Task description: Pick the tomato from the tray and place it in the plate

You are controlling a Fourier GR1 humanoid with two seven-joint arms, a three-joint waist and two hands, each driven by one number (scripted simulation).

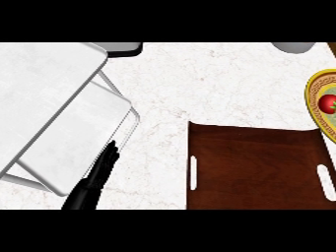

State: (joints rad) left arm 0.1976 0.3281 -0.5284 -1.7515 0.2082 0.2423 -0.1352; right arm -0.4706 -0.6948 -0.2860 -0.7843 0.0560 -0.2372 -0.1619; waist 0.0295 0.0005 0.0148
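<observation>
Right of my matt black left hand [97, 177], the tray [257, 167] looks like dark polished wood. The counter [221, 83] beyond looks like veined white marble. Far right, the gold-rimmed plate [317, 93] holds a glossy tomato [329, 103].

The tomato [329, 103] is small, round and bright red, with a green stem tuft on its right side. It lies on the plate [317, 88], towards the plate's left part. The plate is round with a yellow, patterned rim and a green centre; it sits flat on the counter at the right edge of the view, which cuts off its right side. The tray [257, 167] is dark brown wood, rectangular, with a white slot handle at each short side. It lies flat below and left of the plate, its upper right corner just beside the plate's rim.
</observation>
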